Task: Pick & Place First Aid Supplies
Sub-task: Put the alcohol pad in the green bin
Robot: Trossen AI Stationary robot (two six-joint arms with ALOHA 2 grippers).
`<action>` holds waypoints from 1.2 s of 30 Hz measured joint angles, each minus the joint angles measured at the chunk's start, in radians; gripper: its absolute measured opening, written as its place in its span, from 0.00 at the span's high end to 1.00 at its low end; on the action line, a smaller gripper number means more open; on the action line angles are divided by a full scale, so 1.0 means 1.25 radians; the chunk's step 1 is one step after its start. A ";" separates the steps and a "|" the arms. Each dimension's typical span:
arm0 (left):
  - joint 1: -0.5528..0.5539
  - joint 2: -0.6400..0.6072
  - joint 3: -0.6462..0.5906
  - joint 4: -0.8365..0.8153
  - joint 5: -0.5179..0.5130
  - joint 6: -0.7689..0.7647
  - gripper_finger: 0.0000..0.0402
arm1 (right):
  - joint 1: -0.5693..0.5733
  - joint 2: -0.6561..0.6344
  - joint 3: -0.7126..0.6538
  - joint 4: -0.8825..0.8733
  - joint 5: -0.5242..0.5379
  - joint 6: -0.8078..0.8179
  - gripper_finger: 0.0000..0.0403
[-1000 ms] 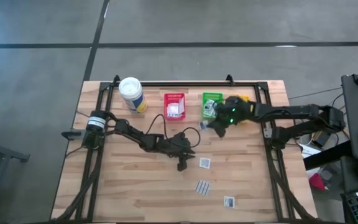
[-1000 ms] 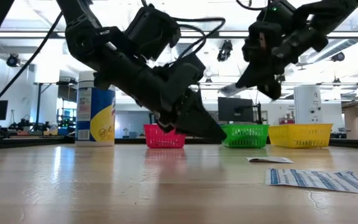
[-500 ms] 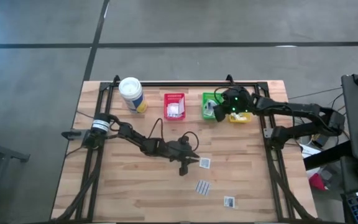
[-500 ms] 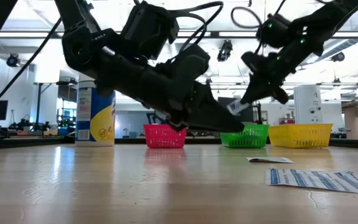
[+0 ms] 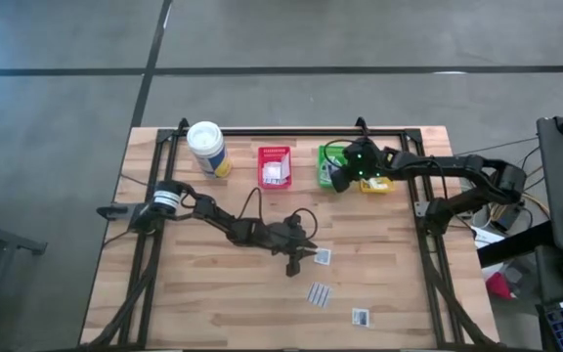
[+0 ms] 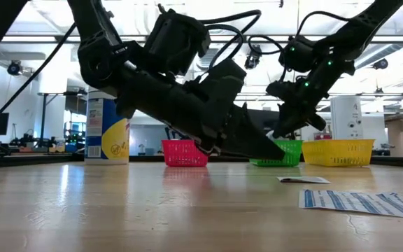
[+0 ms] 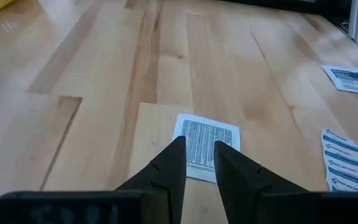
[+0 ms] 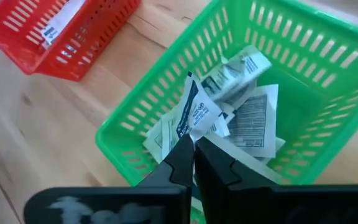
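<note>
Two steps run at once, landmark being the green bin (image 5: 331, 165).

Right gripper (image 8: 194, 144) hangs directly over the green bin, fingers pressed together on the edge of a white packet (image 8: 194, 112) with a dark-blue print. Judged to be the drop step: the next move calls for parting the fingers so the packet falls onto the pile of packets (image 8: 244, 118) already in the bin.

Left gripper (image 7: 199, 152) is low over the table (image 5: 203, 293), well away from the green bin toward the front edge. Its fingers are spread a little and straddle the near edge of a square printed packet (image 7: 207, 145) lying flat on the wood. Judged to be the reach step: the next move calls for coming down to the board and pinching a thin flat edge, which may slide instead of lifting.

More packets lie farther from the bin: a striped oblong packet (image 5: 320, 294) and a small dark-printed packet (image 5: 360, 317).

Materials: bins are slotted plastic, red bin (image 5: 275, 166) beside the green bin and yellow bin (image 6: 338, 151) on its other side. Packets are thin creased paper. Table is pale jointed wooden planks, smooth
</note>
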 joint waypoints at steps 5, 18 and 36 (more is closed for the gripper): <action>0.000 0.001 0.008 0.000 0.000 0.000 0.77 | 0.000 0.000 0.013 -0.007 0.001 -0.002 0.93; -0.003 0.001 0.007 -0.009 0.048 0.010 0.77 | -0.002 -0.001 0.160 -0.236 -0.014 -0.027 0.73; -0.010 0.001 0.014 -0.015 0.051 0.090 0.77 | 0.319 -0.122 0.103 -0.375 -0.013 0.098 0.79</action>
